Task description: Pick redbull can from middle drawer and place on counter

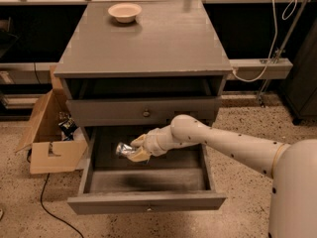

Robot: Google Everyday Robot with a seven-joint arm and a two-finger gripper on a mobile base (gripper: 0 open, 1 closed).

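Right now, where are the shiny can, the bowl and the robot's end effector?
redbull can point(123, 149), camera view, its silver body.
bowl point(125, 16), camera view, its near wall.
end effector point(133, 151), camera view, between fingertips gripping the can, above middle drawer point(148, 180).

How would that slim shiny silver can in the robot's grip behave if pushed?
The slim shiny silver metal can looks smooth, so probably slippery. It lies sideways in the gripper, over the open grey wooden drawer; laid down so, its round body would likely roll.
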